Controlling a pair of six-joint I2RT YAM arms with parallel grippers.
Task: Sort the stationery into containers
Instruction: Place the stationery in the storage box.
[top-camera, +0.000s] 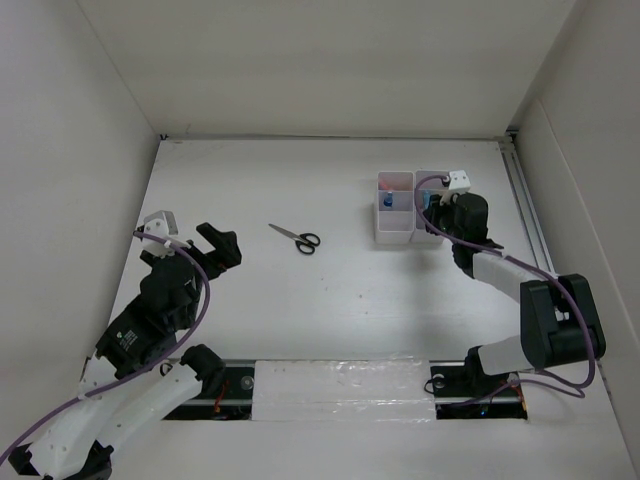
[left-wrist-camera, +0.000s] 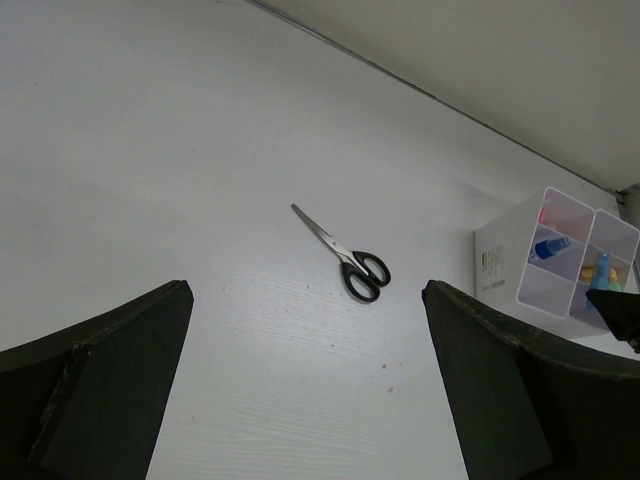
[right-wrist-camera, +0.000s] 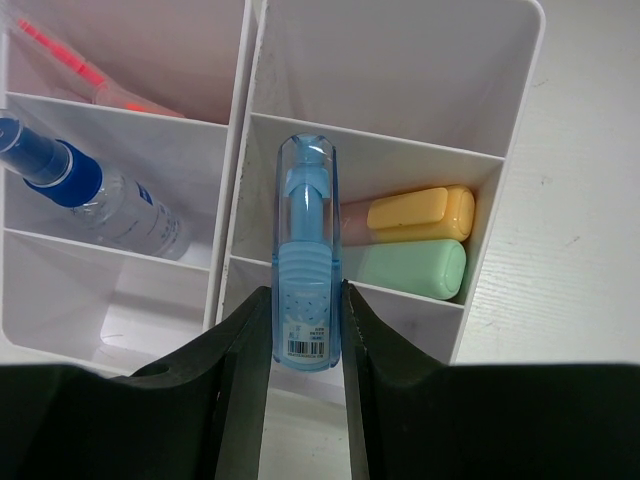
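My right gripper (right-wrist-camera: 307, 300) is shut on a short blue tube (right-wrist-camera: 308, 250) and holds it over the white organiser (right-wrist-camera: 240, 150), above its right column. Orange (right-wrist-camera: 420, 213), green (right-wrist-camera: 410, 268) and pink (right-wrist-camera: 355, 222) markers lie in the middle compartment of that column. In the left column are a blue-capped bottle (right-wrist-camera: 90, 195) and a thin red pen (right-wrist-camera: 70, 62). Black-handled scissors (top-camera: 296, 238) lie flat on the table, out ahead of my left gripper (top-camera: 215, 245). That gripper is open and empty, and the scissors (left-wrist-camera: 345, 260) show beyond its fingers.
The organiser (top-camera: 395, 225) stands at the back right of the white table, seen from the left wrist as the organiser (left-wrist-camera: 500, 265) at the right edge. White walls enclose the table on the left, back and right. A taped strip (top-camera: 340, 385) runs between the arm bases.
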